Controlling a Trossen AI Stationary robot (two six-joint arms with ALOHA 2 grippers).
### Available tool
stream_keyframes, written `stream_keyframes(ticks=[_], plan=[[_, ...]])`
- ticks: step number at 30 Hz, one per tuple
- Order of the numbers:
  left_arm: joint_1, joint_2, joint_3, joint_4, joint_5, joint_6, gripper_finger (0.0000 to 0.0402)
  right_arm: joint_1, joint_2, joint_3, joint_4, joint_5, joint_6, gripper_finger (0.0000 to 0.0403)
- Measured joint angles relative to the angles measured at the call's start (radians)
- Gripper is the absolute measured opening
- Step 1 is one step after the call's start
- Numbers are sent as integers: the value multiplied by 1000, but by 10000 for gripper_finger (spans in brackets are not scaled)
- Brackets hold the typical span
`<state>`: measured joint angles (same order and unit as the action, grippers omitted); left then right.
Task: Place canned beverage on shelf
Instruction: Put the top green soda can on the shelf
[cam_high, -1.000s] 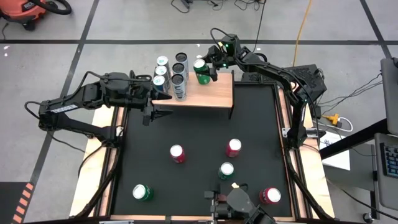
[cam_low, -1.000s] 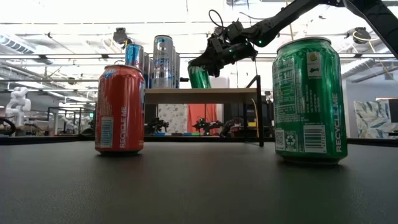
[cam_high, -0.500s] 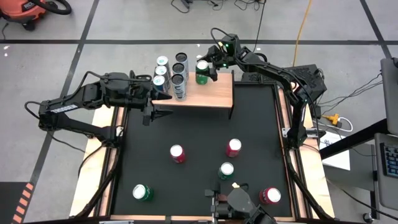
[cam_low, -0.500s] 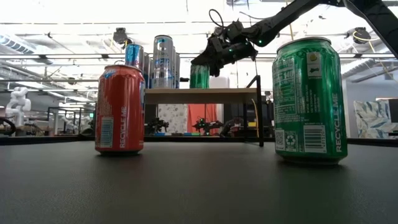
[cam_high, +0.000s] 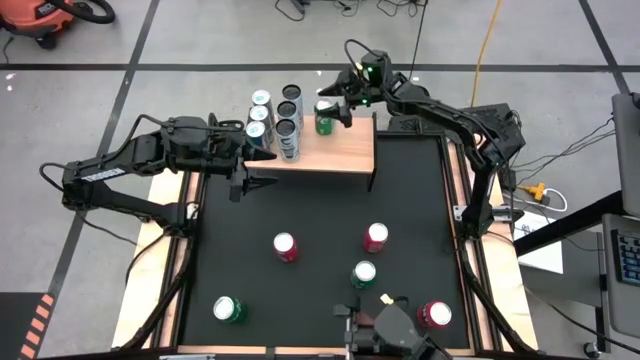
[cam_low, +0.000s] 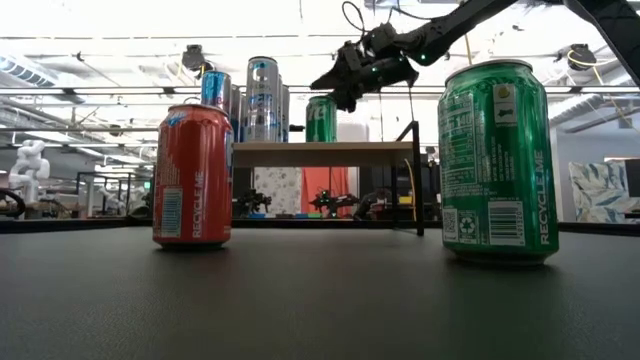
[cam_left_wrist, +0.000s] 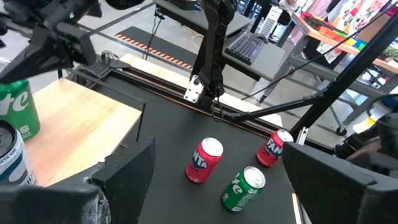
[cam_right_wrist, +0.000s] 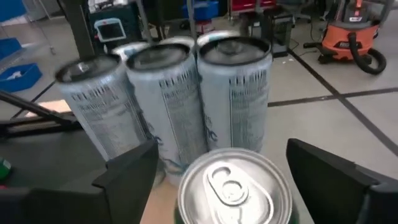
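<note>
The light-wood shelf (cam_high: 345, 150) stands at the table's far edge. A green can (cam_high: 325, 118) stands upright on its base at the shelf's far side, next to several tall silver cans (cam_high: 287, 112). My right gripper (cam_low: 340, 85) hangs open just above that green can (cam_right_wrist: 233, 183), with a finger on either side of its top and apart from it. At the shelf's left end my left gripper (cam_high: 258, 170) waits open with nothing between its fingers.
Loose cans stand on the black tabletop (cam_high: 320, 210): red ones (cam_high: 285, 246) (cam_high: 375, 237) (cam_high: 433, 314) and green ones (cam_high: 364, 273) (cam_high: 229, 309). The shelf's right end is bare wood. A black leg (cam_low: 416, 180) carries the shelf's right end.
My right gripper has set the green can down on the shelf's far side, let go of it and risen a little above it. The can, tilted in the hold a second ago, now stands upright on the board.
</note>
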<state>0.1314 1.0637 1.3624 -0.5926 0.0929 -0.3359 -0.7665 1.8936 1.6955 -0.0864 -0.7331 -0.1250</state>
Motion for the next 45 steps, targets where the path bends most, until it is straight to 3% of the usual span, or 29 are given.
stream_keyframes(ticks=[6,13,21,26,35,45], plan=[[0,0,0,0,0,0,352,-4,-61,0,-72,137,57,340],[0,0,0,0,-2,0,352,51,-181,0,-268,421,129,341],[0,0,0,0,-16,2,352,145,-225,20,-477,525,214,370],[0,0,0,0,-17,2,352,153,-161,187,-599,598,211,394],[-1,0,0,0,-17,2,352,139,71,534,-859,546,60,394],[-1,0,0,0,-18,6,352,139,107,568,-868,551,-26,393]])
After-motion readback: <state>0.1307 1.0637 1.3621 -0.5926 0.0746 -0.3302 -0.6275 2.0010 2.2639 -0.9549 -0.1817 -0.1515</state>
